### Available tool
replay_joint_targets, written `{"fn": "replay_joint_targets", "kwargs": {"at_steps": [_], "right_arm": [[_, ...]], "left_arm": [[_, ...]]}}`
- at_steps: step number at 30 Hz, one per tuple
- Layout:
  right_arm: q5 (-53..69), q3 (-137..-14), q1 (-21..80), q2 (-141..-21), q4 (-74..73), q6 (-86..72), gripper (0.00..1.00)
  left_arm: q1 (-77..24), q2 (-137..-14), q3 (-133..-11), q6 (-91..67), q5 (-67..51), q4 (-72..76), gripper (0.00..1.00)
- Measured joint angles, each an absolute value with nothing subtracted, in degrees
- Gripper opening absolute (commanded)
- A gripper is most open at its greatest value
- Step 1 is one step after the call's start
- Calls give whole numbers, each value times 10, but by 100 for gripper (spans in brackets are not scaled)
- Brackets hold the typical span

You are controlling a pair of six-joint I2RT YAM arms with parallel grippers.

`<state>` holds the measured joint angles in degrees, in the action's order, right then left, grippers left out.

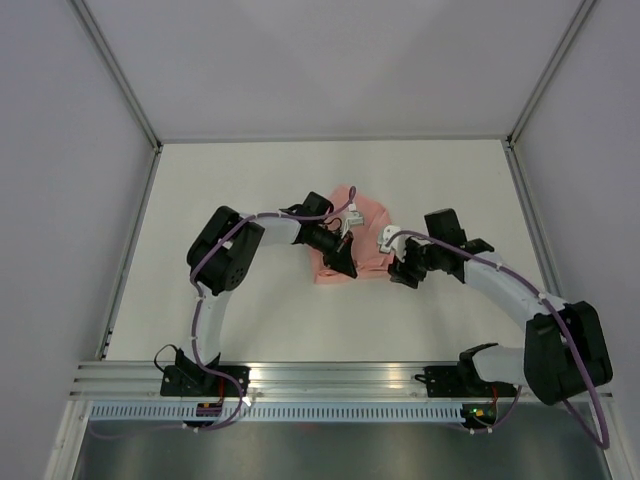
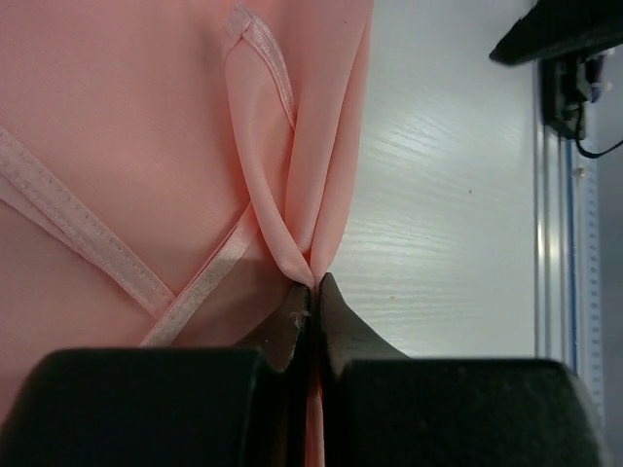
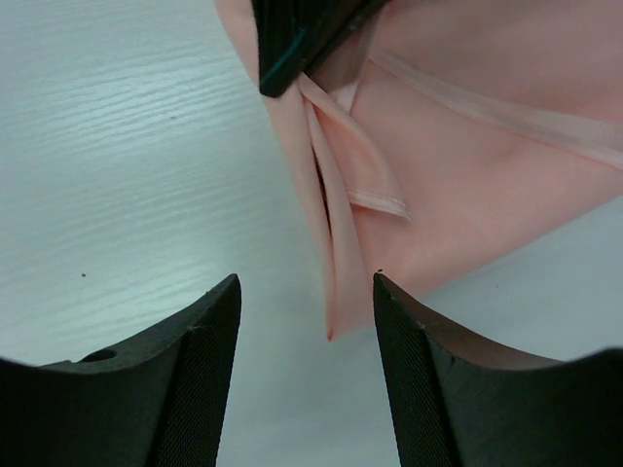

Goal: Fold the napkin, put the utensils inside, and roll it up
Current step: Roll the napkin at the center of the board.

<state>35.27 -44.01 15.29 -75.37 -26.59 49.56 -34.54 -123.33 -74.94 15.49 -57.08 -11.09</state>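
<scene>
Crumpled salmon-pink cloth napkin [image 1: 370, 248] at the centre of the white table [image 1: 450, 180].
Slightly shiny, loosely bunched, hemmed edges crossing on top; a narrow pleat stands raised near its 6 o'clock edge.

Bright, even overhead light is flooding the white wood-grain table [image 1: 300, 320], leaving only faint shadows; the left wrist view's bottom edge is blurring softly.

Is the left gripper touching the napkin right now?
Touching. The left wrist view shows the left gripper shut on a pinched fold of the napkin, with cloth running into its closed jaws.
</scene>
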Motion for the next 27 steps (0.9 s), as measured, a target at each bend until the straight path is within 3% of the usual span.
{"fn": "replay_joint_targets", "kwargs": {"at_steps": [6,20,25,27], "right_arm": [[277,-362,282,-707,-178,498,63],[115,-309,444,-789,-3,515,61],[82,-309,463,-818,52,523,52],[72,-309,466,-830,69,525,44]], "left_arm": [[-325,-1273,-774,136,-649,-150,2],[-322,-1324,-812,132,-721,-257,2],[-322,-1325,-814,133,-721,-275,2],[-322,-1325,-814,133,-721,-281,2]]}}
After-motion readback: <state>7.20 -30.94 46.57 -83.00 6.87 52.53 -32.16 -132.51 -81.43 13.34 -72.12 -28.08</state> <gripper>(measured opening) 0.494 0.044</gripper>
